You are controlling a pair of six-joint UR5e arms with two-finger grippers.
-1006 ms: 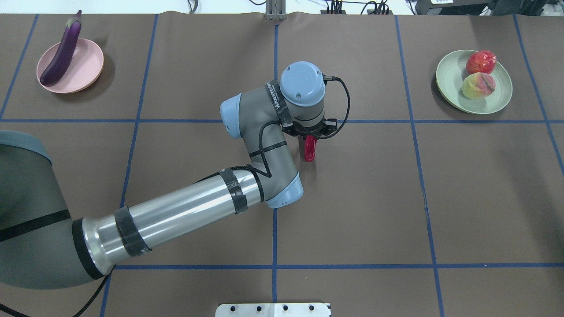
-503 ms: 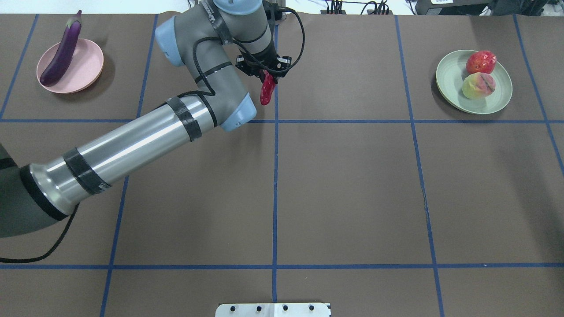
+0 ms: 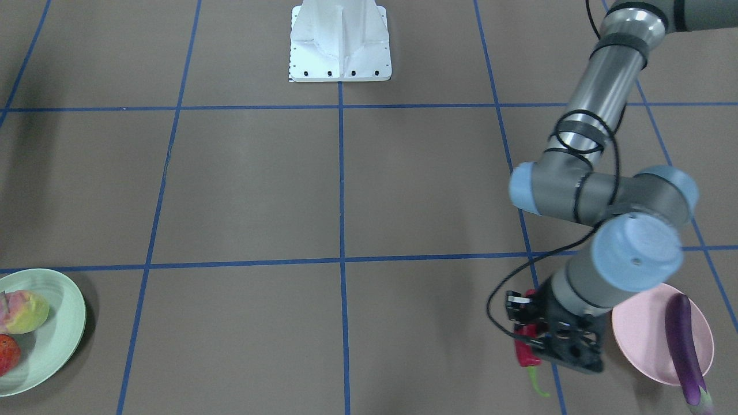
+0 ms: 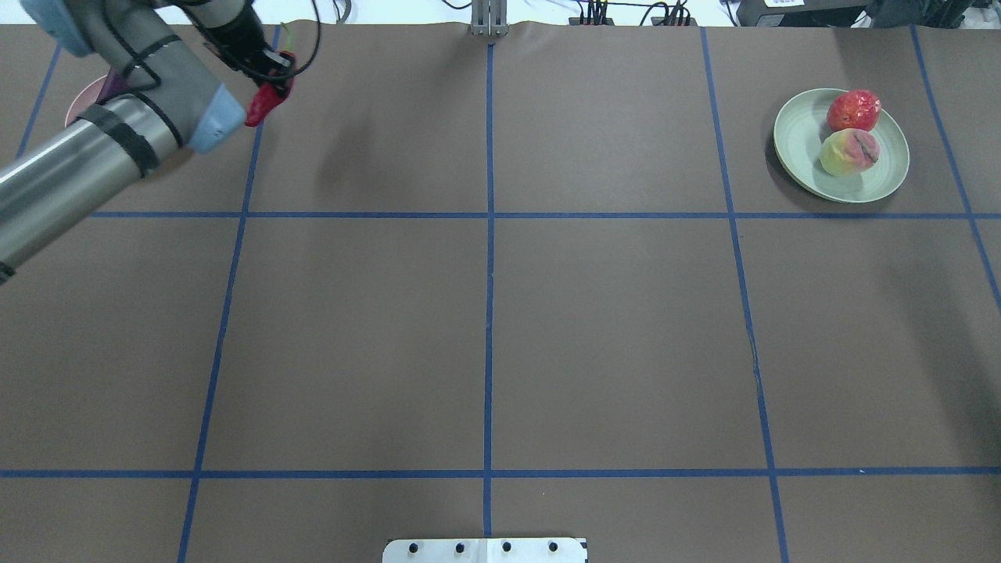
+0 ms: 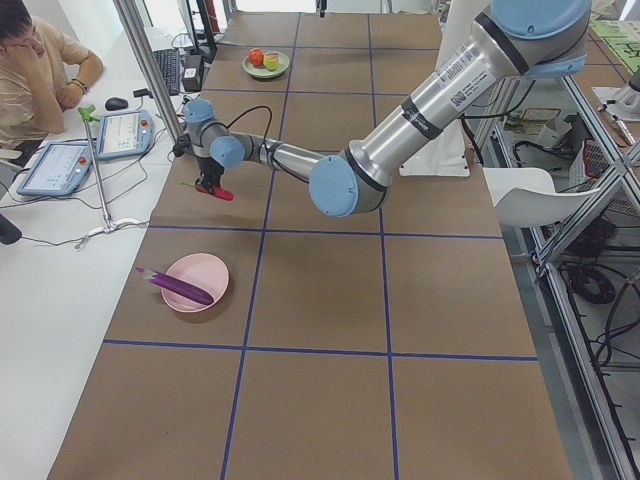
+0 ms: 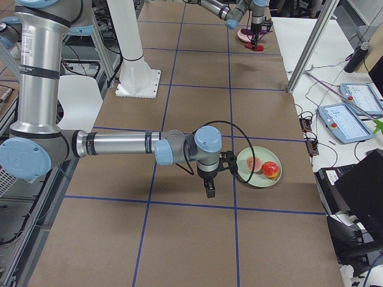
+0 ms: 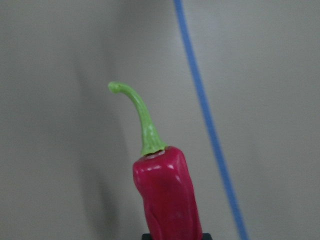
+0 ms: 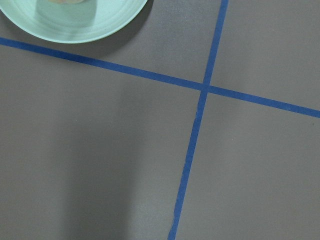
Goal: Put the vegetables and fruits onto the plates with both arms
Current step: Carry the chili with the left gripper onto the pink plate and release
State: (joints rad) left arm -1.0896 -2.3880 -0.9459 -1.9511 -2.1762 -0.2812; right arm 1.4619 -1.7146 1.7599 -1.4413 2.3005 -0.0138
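Note:
My left gripper (image 4: 270,72) is shut on the wrinkled red chili (image 4: 261,102), green stem pointing away, and holds it above the table just right of the pink plate (image 3: 640,337). The chili also shows in the front view (image 3: 524,353) and the left wrist view (image 7: 167,200). The purple eggplant (image 3: 684,346) lies across the pink plate. The mint green plate (image 4: 805,160) at the far right holds the peach (image 4: 848,152) and the bumpy red fruit (image 4: 854,109). My right gripper (image 6: 209,190) hangs beside the green plate (image 6: 254,174); I cannot tell whether it is open or shut.
The white base block (image 4: 485,550) sits at the near table edge. Blue tape lines grid the brown table. An operator (image 5: 35,60) sits past the far edge with tablets (image 5: 120,132). My left arm (image 4: 94,148) covers most of the pink plate from overhead.
My left arm has swung from the table's middle to the far left, carrying the chili with it to beside the pink plate.

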